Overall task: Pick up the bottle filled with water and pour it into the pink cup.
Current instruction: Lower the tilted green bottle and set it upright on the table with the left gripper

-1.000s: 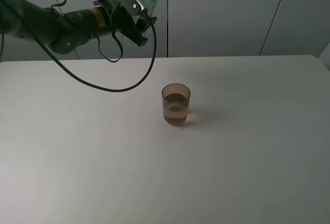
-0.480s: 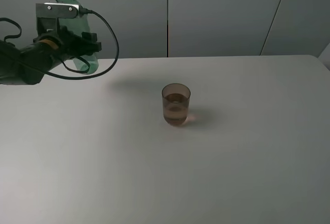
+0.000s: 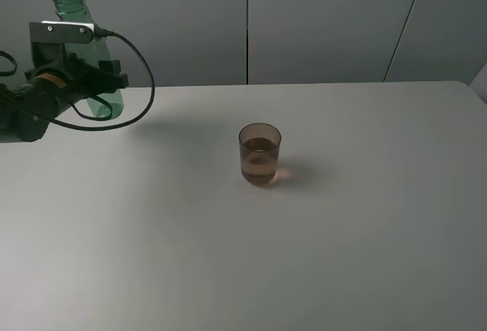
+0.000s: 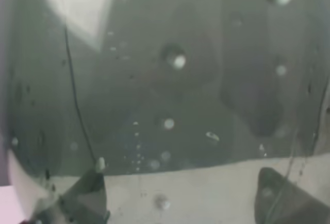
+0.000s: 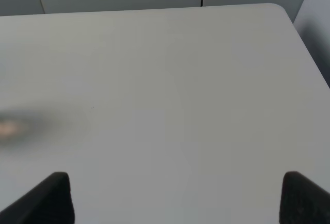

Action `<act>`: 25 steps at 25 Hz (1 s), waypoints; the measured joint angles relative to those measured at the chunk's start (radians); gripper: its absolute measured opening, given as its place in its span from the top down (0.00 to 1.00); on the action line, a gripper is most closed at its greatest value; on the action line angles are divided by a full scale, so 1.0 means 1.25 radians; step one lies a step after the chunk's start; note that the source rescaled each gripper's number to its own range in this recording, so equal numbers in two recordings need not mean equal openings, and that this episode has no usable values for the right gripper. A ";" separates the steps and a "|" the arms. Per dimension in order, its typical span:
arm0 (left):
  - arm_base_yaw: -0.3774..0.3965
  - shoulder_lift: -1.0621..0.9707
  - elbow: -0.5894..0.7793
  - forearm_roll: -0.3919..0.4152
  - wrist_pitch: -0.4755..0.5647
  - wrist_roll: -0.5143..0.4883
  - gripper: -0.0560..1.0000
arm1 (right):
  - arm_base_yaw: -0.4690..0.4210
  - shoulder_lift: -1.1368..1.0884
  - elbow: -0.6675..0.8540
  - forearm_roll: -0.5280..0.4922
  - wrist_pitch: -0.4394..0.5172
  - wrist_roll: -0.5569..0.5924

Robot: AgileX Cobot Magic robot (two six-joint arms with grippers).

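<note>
Checking in from the remote desk: the left gripper (image 3: pixel 95 80) is clamped round the middle of the bottle (image 3: pixel 90 61), jaws narrowed to the bottle's width. On the left wrist view the green plastic fills nearly the whole picture, speckled with droplets, with dark fingertips (image 4: pixel 85 201) poking in on either side. I can't tell how much water is in it.

From the high camera the bottle sits at the far left of the table (image 3: pixel 365 232). It's roughly upright but tilted, with the open neck leaning left and the base kicked out to the right. It looks lifted off the surface, though I can't be sure from this angle. A black cable (image 3: pixel 144 87) loops out from the wrist to the right of it.

The pink cup (image 3: pixel 259 154) stands upright near the middle of the table, well apart from the bottle, with some liquid in it.

The right gripper (image 5: pixel 178 203) only shows on its own wrist view: fingers spread wide, nothing between them, bare tabletop underneath.
</note>
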 joint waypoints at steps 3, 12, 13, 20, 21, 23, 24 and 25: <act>0.000 0.033 0.000 0.003 -0.006 0.000 0.95 | 0.000 0.000 0.000 0.000 0.000 0.000; 0.000 0.079 -0.003 0.027 -0.024 0.000 0.95 | 0.000 0.000 0.000 0.000 0.000 0.000; 0.000 0.085 -0.005 0.029 -0.026 0.000 0.95 | 0.000 0.000 0.000 0.000 0.000 0.000; 0.000 0.110 -0.027 0.050 -0.037 0.002 0.95 | 0.000 0.000 0.000 0.000 0.000 0.000; 0.000 0.113 -0.029 0.050 -0.039 0.003 0.95 | 0.000 0.000 0.000 0.000 0.000 0.000; 0.000 0.120 -0.029 0.052 -0.040 0.003 0.95 | 0.000 0.000 0.000 0.000 0.000 0.000; 0.000 0.123 -0.029 0.052 -0.044 0.003 0.95 | 0.000 0.000 0.000 0.000 0.000 0.000; 0.000 0.124 -0.030 0.052 -0.044 0.003 0.95 | 0.000 0.000 0.000 0.000 0.000 0.000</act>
